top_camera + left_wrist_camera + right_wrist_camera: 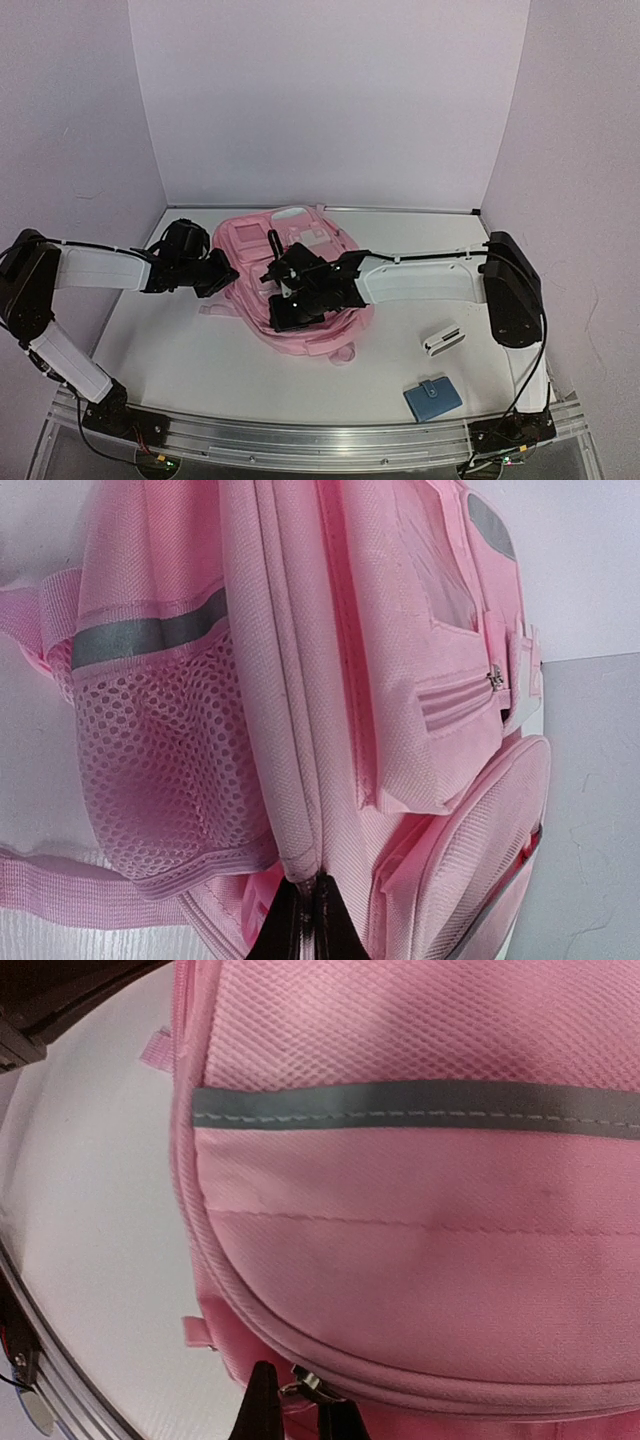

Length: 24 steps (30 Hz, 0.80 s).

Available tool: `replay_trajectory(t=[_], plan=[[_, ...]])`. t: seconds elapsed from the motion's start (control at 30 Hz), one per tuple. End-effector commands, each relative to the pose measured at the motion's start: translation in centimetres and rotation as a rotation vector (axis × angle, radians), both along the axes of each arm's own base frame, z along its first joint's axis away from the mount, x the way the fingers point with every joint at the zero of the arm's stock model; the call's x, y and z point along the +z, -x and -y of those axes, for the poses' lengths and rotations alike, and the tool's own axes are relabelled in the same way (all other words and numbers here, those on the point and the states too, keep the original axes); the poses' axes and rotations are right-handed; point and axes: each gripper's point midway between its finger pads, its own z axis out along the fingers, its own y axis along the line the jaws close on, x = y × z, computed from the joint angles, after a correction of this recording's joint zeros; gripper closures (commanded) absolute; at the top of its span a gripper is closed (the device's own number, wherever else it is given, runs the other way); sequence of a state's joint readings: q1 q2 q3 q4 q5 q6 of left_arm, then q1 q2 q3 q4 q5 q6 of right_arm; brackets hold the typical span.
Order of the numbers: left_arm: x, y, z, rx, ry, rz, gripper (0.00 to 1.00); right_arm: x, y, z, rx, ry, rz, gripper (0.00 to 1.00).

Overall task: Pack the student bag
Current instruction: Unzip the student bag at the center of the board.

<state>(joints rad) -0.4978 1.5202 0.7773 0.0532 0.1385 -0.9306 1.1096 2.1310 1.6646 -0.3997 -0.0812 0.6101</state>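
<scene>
Here the left gripper (305,925) is pinched tight on a side seam of the student bag (248,255), the right gripper (300,1412) nipped on a zip pull (303,1382) toward its near end; the bag lies mid-way on the table (200,350), long axis running near to far.

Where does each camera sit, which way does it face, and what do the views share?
Top external: above and behind the bases, looking down at the table; both arms, left gripper, right gripper at the student bag.
Left wrist: close on the bag's mesh side pocket; shut fingertips at bottom.
Right wrist: close on its grey stripe; fingertips pinch a zip pull.
Shared: the bag, in all three.
</scene>
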Motion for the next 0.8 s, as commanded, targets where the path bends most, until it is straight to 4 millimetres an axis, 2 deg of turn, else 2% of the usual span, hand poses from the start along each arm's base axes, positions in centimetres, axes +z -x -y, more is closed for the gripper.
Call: replay_trajectory(t=[0.0, 0.2, 0.4, 0.53, 0.67, 0.77], plan=[[2.8, 0.3, 0.2, 0.024, 0.031, 0.087, 1.00, 3.0, 0.6, -4.6, -0.005, -0.169, -0.033, 1.00], [2.9, 1.9, 1.3, -0.006, 0.035, 0.101, 1.00, 3.0, -1.4, -6.5, -0.075, -0.201, -0.014, 1.00], [2.8, 4.2, 1.9, -0.020, 0.017, 0.102, 1.00, 2.6, -4.5, -6.7, -0.202, -0.221, 0.024, 1.00], [1.5, 5.5, 1.1, 0.023, 0.023, 0.077, 1.00, 3.4, -7.0, -6.6, -0.265, -0.262, 0.047, 1.00], [-0.1, 6.7, 0.7, 0.031, 0.030, 0.030, 1.00, 4.7, -8.3, -7.1, -0.273, -0.318, 0.048, 1.00], [-0.5, 7.1, 1.1, 0.010, 0.050, 0.020, 1.00, 5.1, -9.3, -7.4, -0.266, -0.370, 0.018, 0.99]])
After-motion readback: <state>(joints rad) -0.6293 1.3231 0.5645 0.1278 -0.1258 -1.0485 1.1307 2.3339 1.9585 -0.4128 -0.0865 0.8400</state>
